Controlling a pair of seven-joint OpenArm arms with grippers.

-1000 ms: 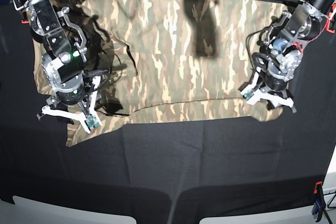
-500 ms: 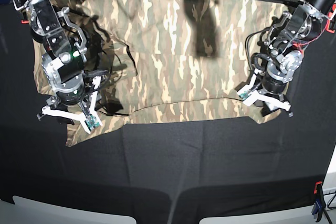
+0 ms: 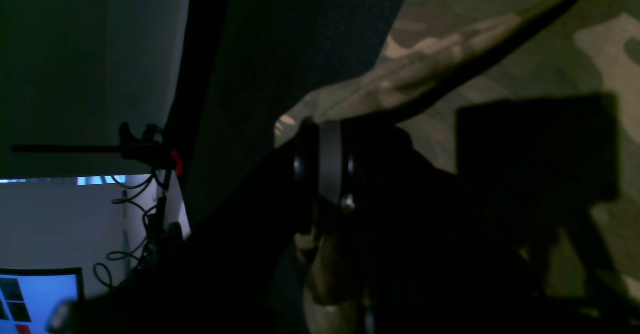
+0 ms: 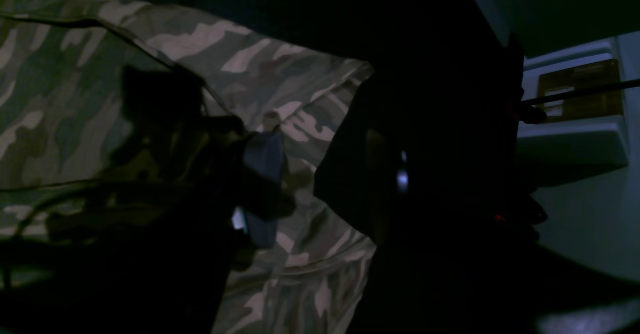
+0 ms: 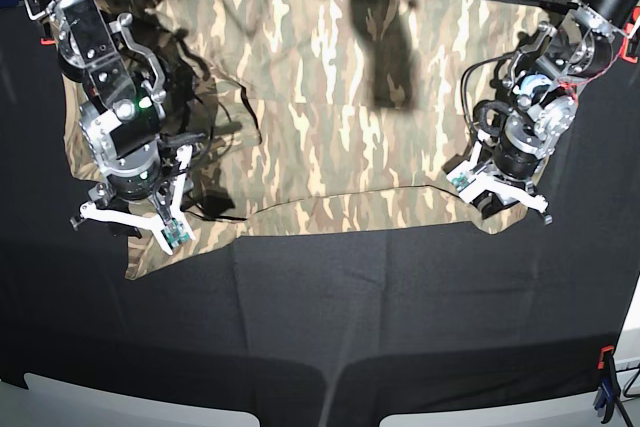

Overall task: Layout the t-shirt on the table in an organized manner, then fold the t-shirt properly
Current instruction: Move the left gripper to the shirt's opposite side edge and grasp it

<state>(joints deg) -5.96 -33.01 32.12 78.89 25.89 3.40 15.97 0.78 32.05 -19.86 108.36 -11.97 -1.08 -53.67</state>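
1. Two grippers sit over the t-shirt [image 5: 330, 107], which lies spread across the upper half of the base view on the black table [image 5: 400, 317], its lower hem running across mid-frame.
2. At the right of the base view we see the left gripper [image 5: 497, 190] down on the shirt's lower right corner. Its jaws are closed, and the left wrist view shows camouflage cloth [image 3: 450, 38] bunched right at them, so we take them to be pinching the shirt.
3. At the left of the base view the right gripper [image 5: 125, 219] stands over the shirt's lower left part, white fingers [image 5: 168, 209] splayed apart, jaws partly open. They do not touch the cloth.
4. Only the base view gives the whole layout: both arms, the shirt's outline, and a blue and red clamp [image 5: 606, 379] at the lower right table edge.
5. Each wrist view is dark. The left one adds a raised fold of fabric above the jaws; the right one shows a hemmed cloth edge [image 4: 300, 123] beside a dark finger, nothing of a grip.
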